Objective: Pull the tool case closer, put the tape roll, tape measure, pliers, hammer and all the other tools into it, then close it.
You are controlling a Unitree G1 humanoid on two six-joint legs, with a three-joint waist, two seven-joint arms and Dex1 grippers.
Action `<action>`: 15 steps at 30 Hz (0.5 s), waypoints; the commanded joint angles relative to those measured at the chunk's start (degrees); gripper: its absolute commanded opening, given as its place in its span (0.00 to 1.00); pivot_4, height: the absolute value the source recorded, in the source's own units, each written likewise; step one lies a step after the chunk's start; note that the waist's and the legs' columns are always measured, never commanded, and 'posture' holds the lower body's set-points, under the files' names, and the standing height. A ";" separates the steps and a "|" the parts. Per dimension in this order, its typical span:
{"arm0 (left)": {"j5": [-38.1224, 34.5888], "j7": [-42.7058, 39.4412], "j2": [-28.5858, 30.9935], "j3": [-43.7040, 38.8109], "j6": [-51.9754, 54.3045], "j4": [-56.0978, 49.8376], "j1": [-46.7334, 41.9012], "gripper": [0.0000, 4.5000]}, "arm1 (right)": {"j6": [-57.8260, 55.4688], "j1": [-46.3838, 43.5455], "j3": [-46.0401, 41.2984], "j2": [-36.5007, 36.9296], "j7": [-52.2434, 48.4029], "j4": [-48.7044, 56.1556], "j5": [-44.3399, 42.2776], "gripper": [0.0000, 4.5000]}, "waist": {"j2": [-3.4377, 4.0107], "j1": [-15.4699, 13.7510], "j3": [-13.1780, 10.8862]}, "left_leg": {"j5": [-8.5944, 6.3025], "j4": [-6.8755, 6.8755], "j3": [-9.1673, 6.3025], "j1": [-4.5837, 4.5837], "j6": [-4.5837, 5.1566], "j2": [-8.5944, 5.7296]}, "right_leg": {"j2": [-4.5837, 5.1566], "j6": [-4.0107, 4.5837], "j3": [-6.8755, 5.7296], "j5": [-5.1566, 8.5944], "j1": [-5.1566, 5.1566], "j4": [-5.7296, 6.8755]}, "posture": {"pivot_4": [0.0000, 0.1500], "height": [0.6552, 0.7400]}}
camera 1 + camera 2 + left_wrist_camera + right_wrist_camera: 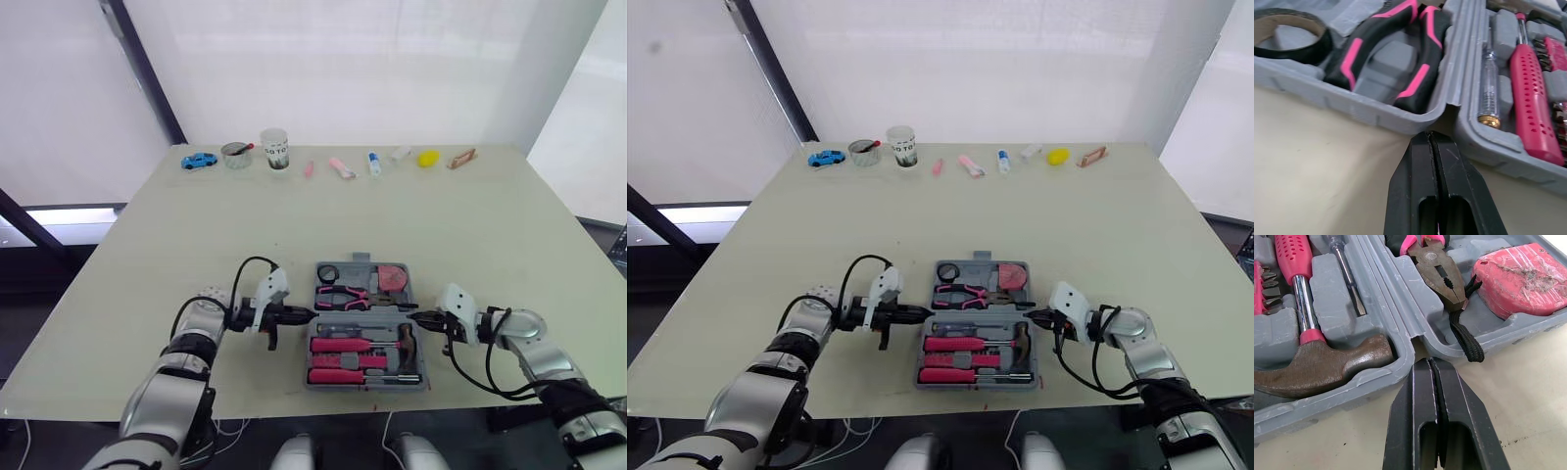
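The grey tool case lies open near the table's front edge. Its far half holds the black tape roll, pink-and-black pliers and pink tape measure. The near half holds the hammer and pink-handled screwdrivers. My left gripper is shut, its tip at the hinge notch on the case's left side. My right gripper is shut too, its tip at the hinge notch on the right side. Neither holds anything.
Along the table's far edge stand a blue toy car, a small bowl, a cup, several small items and a yellow object. Bare tabletop lies between them and the case.
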State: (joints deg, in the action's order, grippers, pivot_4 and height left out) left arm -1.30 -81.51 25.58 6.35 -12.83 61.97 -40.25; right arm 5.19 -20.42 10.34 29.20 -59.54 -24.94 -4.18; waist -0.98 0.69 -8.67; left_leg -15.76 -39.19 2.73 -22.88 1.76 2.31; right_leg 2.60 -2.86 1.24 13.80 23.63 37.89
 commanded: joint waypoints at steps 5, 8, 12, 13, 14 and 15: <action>0.66 -3.02 -1.26 1.78 1.35 -1.88 2.08 0.01 | 1.03 -0.30 0.01 -0.85 -0.40 1.38 -0.42 0.00 | 0.00 0.08 0.00 | 0.00 0.01 0.00 0.00 0.00 0.00 | 0.00 0.00 0.01 0.00 0.00 -0.01 | 1.00 1.00; 0.42 -4.06 -1.30 2.00 2.29 -3.45 2.84 0.01 | 0.30 0.12 0.12 -0.55 -1.73 2.37 -1.10 0.00 | 0.00 0.08 0.00 | 0.00 0.01 0.00 0.00 0.00 0.00 | 0.00 0.00 0.01 0.00 0.00 -0.01 | 1.00 1.00; 0.10 -5.05 -1.04 2.08 3.73 -5.59 3.88 0.01 | -0.96 0.92 0.28 0.16 -3.60 3.71 -1.89 0.00 | 0.01 0.02 0.00 | 0.00 0.01 -0.01 0.00 0.00 0.00 | 0.00 0.00 0.01 0.00 0.00 -0.02 | 1.00 1.00; 0.04 -5.20 -0.98 2.07 4.02 -6.09 4.16 0.01 | -1.22 1.11 0.28 0.25 -3.85 3.97 -2.01 0.00 | 0.01 0.03 0.00 | 0.00 0.01 -0.01 0.00 0.00 0.00 | 0.00 0.00 0.00 0.00 0.00 -0.02 | 1.00 1.00; 0.02 -5.28 -0.93 2.05 4.26 -6.48 4.37 0.01 | -1.45 1.24 0.28 0.30 -4.02 4.16 -2.09 0.00 | 0.01 0.04 0.00 | 0.00 0.02 -0.01 0.00 0.00 0.00 | 0.00 0.00 0.00 0.00 0.00 -0.03 | 1.00 1.00; 0.01 -5.33 -0.90 2.02 4.47 -6.79 4.53 0.01 | -1.63 1.32 0.26 0.32 -4.10 4.30 -2.12 0.00 | 0.01 0.06 0.00 | 0.00 0.02 -0.01 0.00 0.00 0.00 | 0.00 0.00 0.01 0.01 0.00 -0.03 | 1.00 1.00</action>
State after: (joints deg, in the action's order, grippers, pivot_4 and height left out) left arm -1.52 -84.79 25.83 6.34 -9.05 56.23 -37.13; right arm 3.67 -19.32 10.20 30.01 -62.08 -23.20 -4.98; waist -0.97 0.74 -8.67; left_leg -15.77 -39.17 2.72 -22.89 1.76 2.31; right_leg 2.60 -2.86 1.25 13.81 23.63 37.86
